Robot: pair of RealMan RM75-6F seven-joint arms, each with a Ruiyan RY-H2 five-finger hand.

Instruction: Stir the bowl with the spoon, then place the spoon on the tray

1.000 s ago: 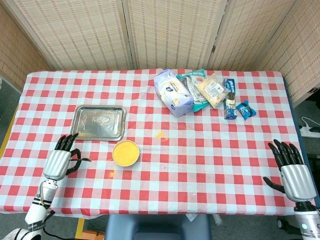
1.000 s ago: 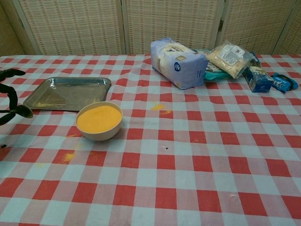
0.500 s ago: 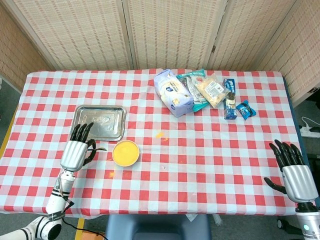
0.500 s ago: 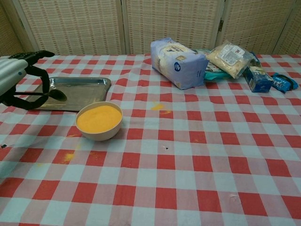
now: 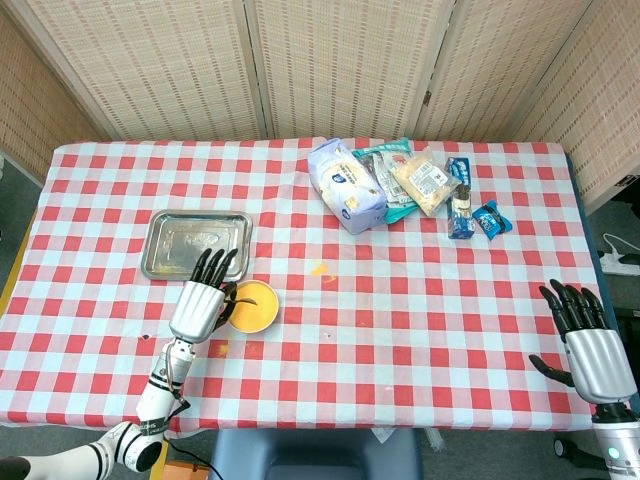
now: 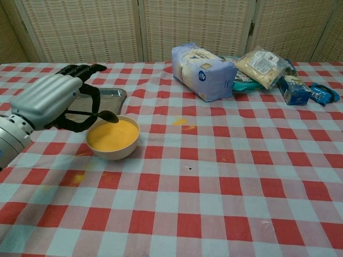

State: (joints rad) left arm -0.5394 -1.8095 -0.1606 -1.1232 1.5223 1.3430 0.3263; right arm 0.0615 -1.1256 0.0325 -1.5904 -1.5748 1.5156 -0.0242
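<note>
Spoon (image 6: 105, 115) first: it is pinched in the left hand (image 6: 53, 99), with the dark handle running back under the fingers and the small bowl-shaped end pointing to the right in the chest view, hanging just over the far rim of the bowl (image 6: 113, 138). Its long axis lies roughly level and crosswise. Whether the tip already touches the yellow powder I cannot tell; it looks to be just above it. The stirring, I judge, has not begun.

What matters for the coming move is that the bowl lies just beside and slightly below the spoon tip, so a short dip down and inward should put the tip into the powder. In the head view the left hand (image 5: 198, 304) sits against the bowl (image 5: 252, 305) on its left side, fingers pointing up toward the tray (image 5: 163, 247).

That tray lies just behind the bowl, close but not touching, so the later set-down is a short reach back over the rim. The bowl is shallow and full, and yellow specks already lie on the tabletop (image 6: 214, 187) near it, so spilling seems a fair risk.

Open checked cloth spreads to the right. The right hand (image 5: 588, 345) rests with its fingers apart and empty near the far right edge, well apart from everything. Food packets (image 6: 203, 70) sit at the back.
</note>
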